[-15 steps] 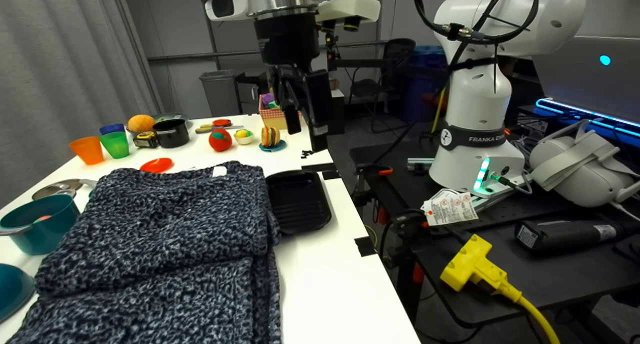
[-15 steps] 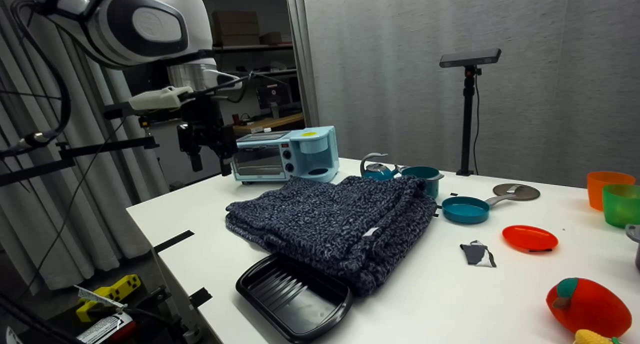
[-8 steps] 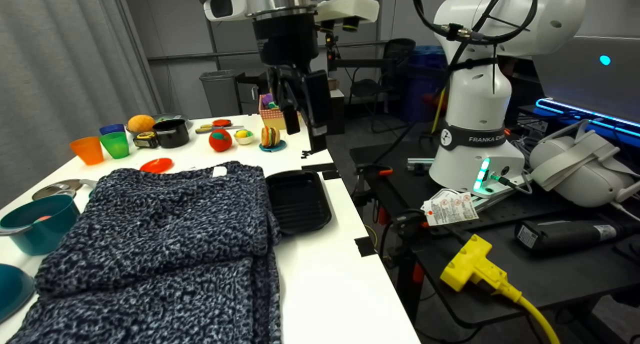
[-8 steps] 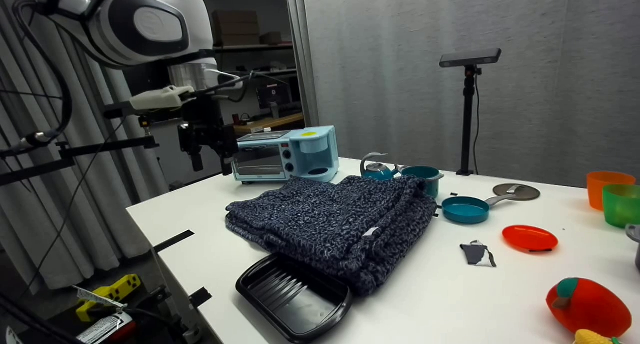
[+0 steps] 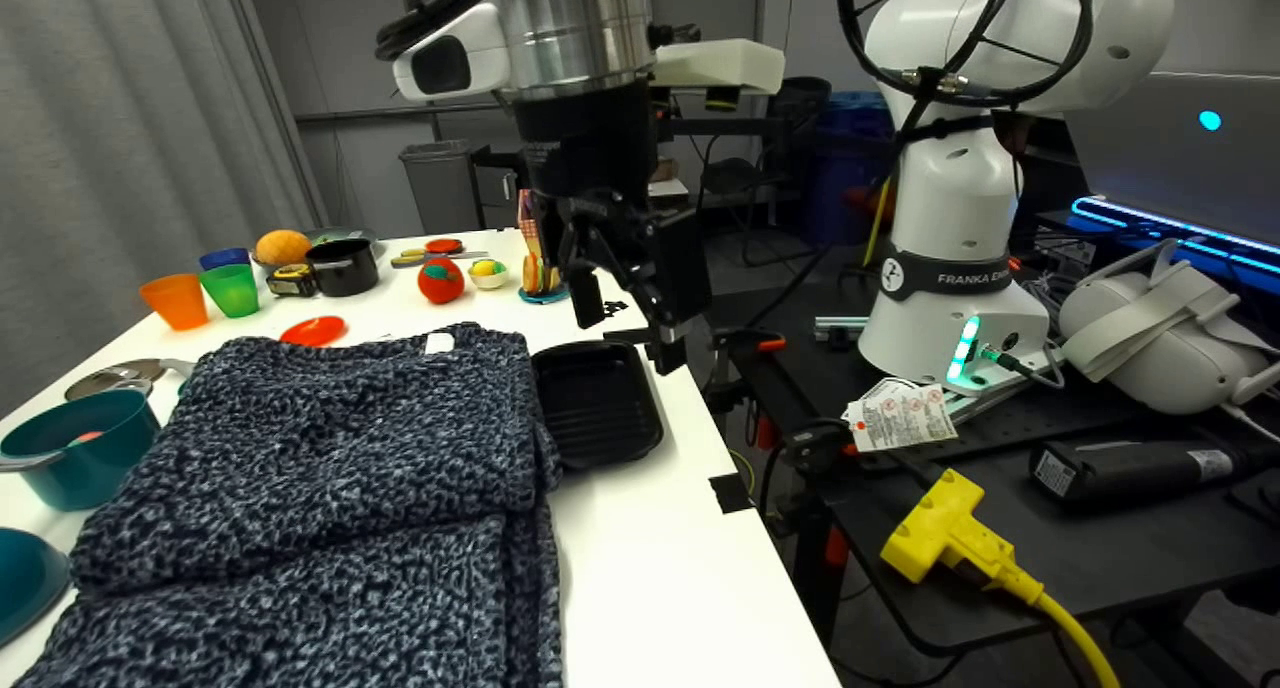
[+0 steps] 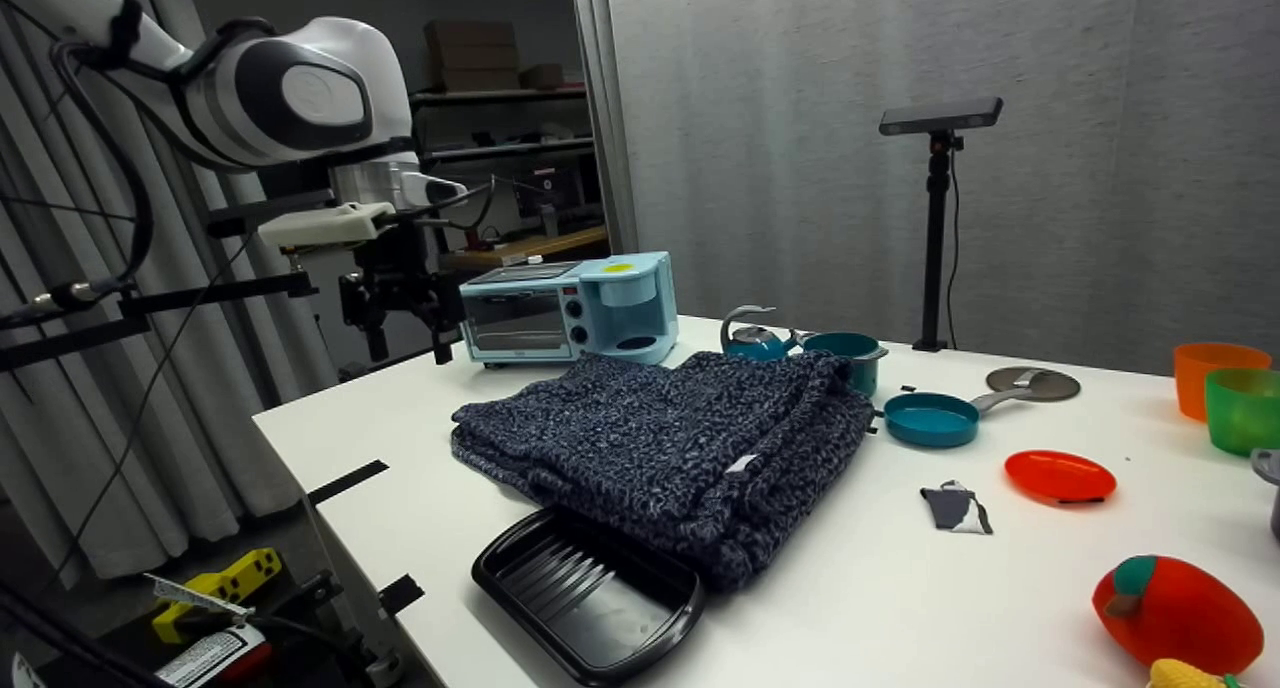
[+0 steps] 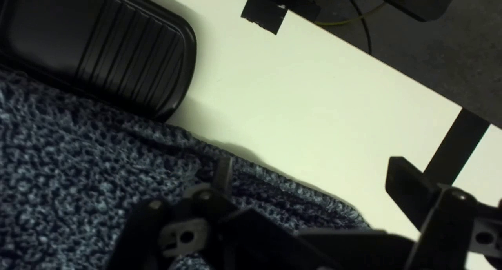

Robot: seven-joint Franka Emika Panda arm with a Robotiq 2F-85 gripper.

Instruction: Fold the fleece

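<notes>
Black tray touches the fleece — teal pot just beside it too — jaws apart.

Fleece navy-black, speckled grey-blue; end effector black; tray black.

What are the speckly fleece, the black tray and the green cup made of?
Fleece: matte, chunky yarn, maybe wool or synthetic; bumpy loops show.
Black tray: glossy, plastic or coated metal perhaps; light glints on its ribs.
Green cup: probably smooth plastic; its bright sides show no grain.
</notes>
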